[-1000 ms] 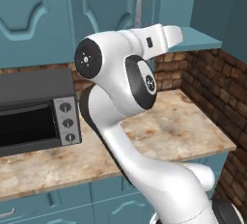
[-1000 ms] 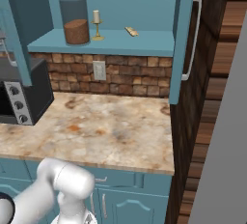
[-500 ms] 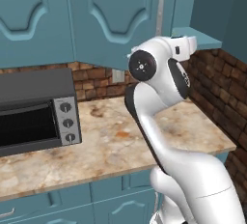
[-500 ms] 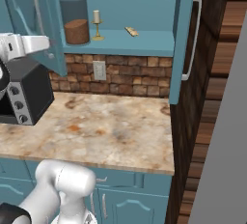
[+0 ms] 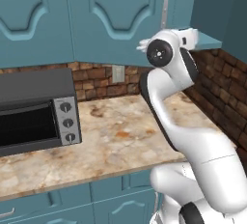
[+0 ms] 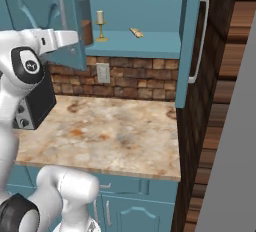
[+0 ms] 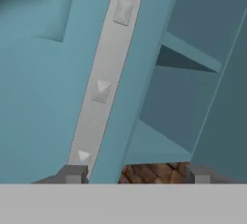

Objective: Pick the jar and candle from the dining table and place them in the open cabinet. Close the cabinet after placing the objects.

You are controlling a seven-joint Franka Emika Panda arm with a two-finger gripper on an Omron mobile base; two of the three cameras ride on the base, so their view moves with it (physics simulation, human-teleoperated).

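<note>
With the jar (image 6: 86,28) and candle (image 6: 100,24) sitting on the cabinet (image 6: 150,43) shelf, the placing looks done and the gripper (image 7: 136,174), jaws apart around the left door's (image 7: 53,73) free edge, is working on closing it.

Arm (image 5: 173,97) raised over marbled counter (image 5: 120,136), hand at edge of teal cabinet door (image 5: 116,15) beside its silver handle (image 5: 165,8). Black toaster oven (image 5: 36,109) left. Brick backsplash (image 5: 101,80) behind.
</note>
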